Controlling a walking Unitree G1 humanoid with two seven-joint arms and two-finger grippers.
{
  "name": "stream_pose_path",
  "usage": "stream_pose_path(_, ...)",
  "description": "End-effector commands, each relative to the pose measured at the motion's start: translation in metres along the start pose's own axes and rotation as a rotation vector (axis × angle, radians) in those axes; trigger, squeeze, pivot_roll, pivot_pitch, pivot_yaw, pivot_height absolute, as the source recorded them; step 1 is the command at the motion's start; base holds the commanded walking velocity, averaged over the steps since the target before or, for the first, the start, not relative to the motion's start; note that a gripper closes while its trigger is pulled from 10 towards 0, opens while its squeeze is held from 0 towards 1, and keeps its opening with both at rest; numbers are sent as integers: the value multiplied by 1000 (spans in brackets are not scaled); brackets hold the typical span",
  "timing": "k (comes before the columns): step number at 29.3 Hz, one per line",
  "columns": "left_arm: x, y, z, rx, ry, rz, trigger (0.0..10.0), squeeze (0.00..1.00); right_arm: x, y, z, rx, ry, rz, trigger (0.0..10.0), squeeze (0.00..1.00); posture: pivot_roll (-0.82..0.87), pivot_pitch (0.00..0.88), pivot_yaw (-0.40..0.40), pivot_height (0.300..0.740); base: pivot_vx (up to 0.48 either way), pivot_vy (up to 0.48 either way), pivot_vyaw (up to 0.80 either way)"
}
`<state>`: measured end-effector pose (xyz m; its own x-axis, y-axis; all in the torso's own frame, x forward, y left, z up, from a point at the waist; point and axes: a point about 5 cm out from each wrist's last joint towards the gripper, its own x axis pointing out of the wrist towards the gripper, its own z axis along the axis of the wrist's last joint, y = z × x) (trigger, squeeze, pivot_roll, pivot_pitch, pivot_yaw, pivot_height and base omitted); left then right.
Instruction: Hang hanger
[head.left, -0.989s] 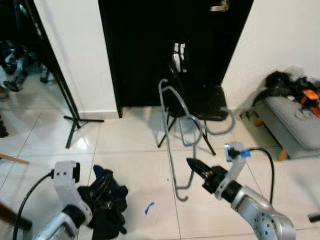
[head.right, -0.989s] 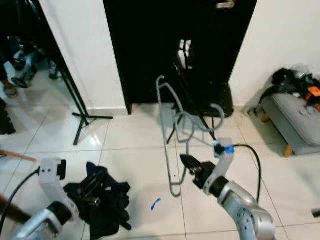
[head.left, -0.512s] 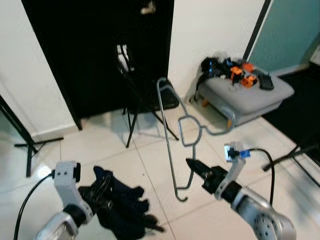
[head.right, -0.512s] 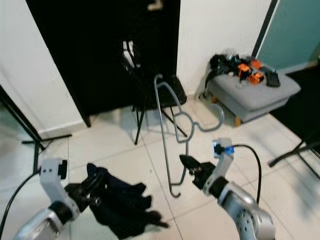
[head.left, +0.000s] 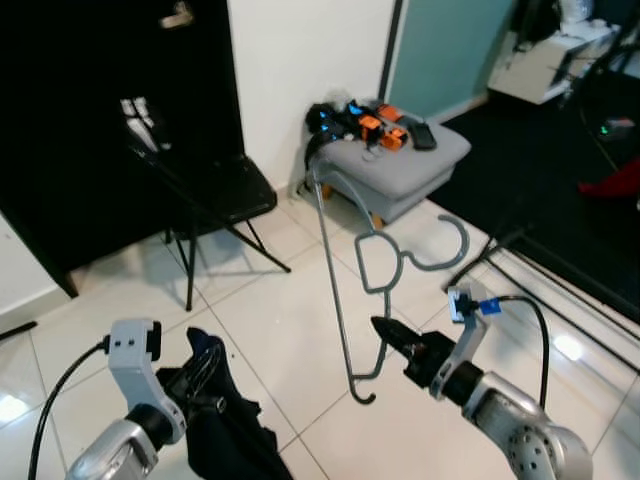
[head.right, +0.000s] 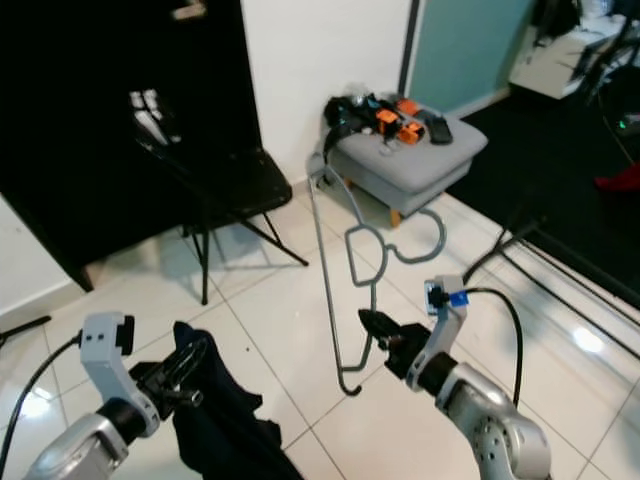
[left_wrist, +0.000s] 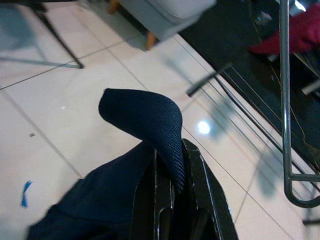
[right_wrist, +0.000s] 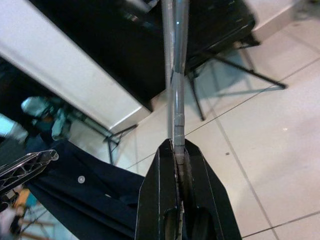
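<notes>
Left eye view: the right gripper (head.left: 385, 330), at lower centre-right of the frame, pinches the lower part of a grey metal wire hanger (head.left: 345, 262), which stands upright in mid-frame with its hook curling toward the right. At lower left, the left gripper (head.left: 205, 375) is clamped on a dark navy fabric garment (head.left: 225, 430) that drapes to the bottom edge. A black folding chair (head.left: 205, 185) stands against a dark doorway at upper left; a grey padded footstool (head.left: 400, 160) carrying black and orange gear sits at upper centre. White glossy floor tiles (head.left: 290, 320) fill the middle.

Right eye view: the same scene, with the hanger rising through the centre between the two arms and the footstool behind it.

Left wrist view: the black fingers (left_wrist: 200, 200) at the bottom centre close on a fold of the navy cloth, which arches up above them. The hanger's grey rod runs down the right edge over tiled floor.

Right wrist view: the black fingers (right_wrist: 157, 200) at bottom centre squeeze the hanger's rod, which runs straight to the top of the frame. The navy garment lies at lower left.
</notes>
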<state>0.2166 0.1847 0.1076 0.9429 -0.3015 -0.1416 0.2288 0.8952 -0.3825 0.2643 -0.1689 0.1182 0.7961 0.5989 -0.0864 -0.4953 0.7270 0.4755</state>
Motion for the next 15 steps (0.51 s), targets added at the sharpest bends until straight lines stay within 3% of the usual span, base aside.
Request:
stream_pose_path(1, 0, 0, -1, 2, 2, 0, 10000, 0, -1, -3, -3, 11, 16, -6, 10000, 0, -80, 125, -2, 740, 0, 0, -788)
stream_pose_path(8, 4, -3, -2, 0, -5, -2, 10000, 0, 1, -7, -3, -13, 35, -17, 10000, 0, -94, 116, -5, 740, 0, 0, -798)
stream_pose_path(15, 6, 1, -4, 2, 10, -3, 10000, 0, 4, -8, -8, -41, 52, -53, 10000, 0, -107, 107, 58, 740, 0, 0, -789)
